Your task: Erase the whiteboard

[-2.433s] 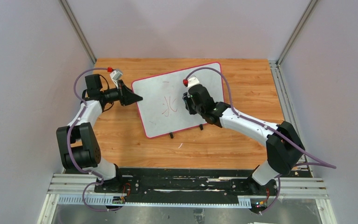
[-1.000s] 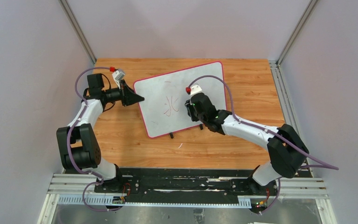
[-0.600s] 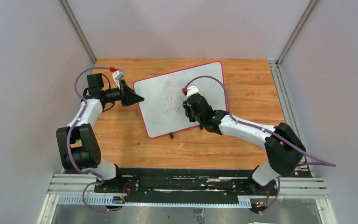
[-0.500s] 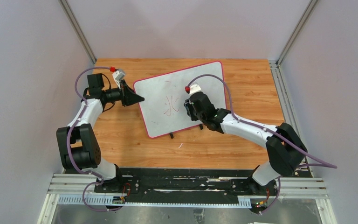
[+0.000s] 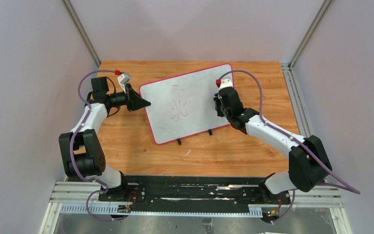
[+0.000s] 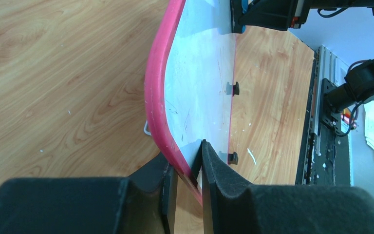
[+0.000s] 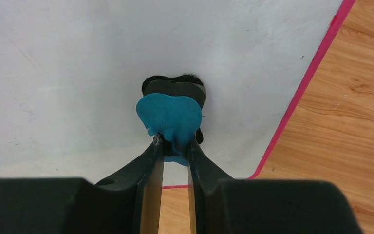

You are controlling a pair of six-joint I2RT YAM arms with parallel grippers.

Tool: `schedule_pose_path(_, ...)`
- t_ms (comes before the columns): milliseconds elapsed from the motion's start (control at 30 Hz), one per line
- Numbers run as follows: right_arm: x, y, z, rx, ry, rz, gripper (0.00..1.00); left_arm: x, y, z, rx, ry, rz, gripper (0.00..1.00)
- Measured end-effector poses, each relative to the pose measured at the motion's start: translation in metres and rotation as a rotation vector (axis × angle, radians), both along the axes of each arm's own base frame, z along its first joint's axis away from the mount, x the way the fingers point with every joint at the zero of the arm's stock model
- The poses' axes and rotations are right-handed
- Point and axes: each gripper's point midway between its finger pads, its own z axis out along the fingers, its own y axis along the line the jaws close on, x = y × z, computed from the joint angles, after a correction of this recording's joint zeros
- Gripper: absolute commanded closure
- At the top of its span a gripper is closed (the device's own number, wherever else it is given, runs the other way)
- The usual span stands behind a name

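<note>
Right gripper (image 7: 175, 152) first: fingers squeezed almost together on a small teal eraser (image 7: 168, 117), with its black pad pressed against the whiteboard (image 7: 78, 58). The board's pink rim (image 7: 308, 80) runs just off to the right of my fingertips, and past that it's bare wooden table (image 7: 360, 122).

Over on the other side, my left gripper (image 6: 187, 184) is clamped shut on the whiteboard's left edge, with the rim pinched between the fingers.

From overhead, the board lies tilted on the table between my two grippers. The red scribble (image 5: 178, 109) sits left of the right gripper and clear of the eraser, so it isn't wiped yet. Two little black feet (image 5: 210, 132) stick out of the board's near edge, on my bases' side.
</note>
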Motion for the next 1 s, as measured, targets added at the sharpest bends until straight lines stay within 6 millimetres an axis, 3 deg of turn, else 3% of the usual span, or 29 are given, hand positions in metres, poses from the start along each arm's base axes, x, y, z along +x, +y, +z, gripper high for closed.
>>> schedule_pose_path(267, -0.005, 0.015, -0.001, 0.005, 0.005, 0.039, 0.99, 0.000, 0.000, 0.000, 0.000, 0.000, 0.000, 1.00)
schedule_pose_path(800, -0.041, 0.174, 0.010, 0.021, 0.011, 0.328, 0.99, 0.001, 0.004, -0.002, 0.004, 0.012, 0.017, 1.00)
schedule_pose_path(900, -0.045, 0.194, 0.012, 0.025, 0.005, 0.359, 0.99, 0.001, 0.004, -0.002, 0.004, 0.016, 0.020, 1.00)
schedule_pose_path(1000, -0.048, 0.201, 0.012, 0.027, 0.002, 0.374, 0.99, 0.001, 0.004, -0.002, 0.004, 0.017, 0.020, 1.00)
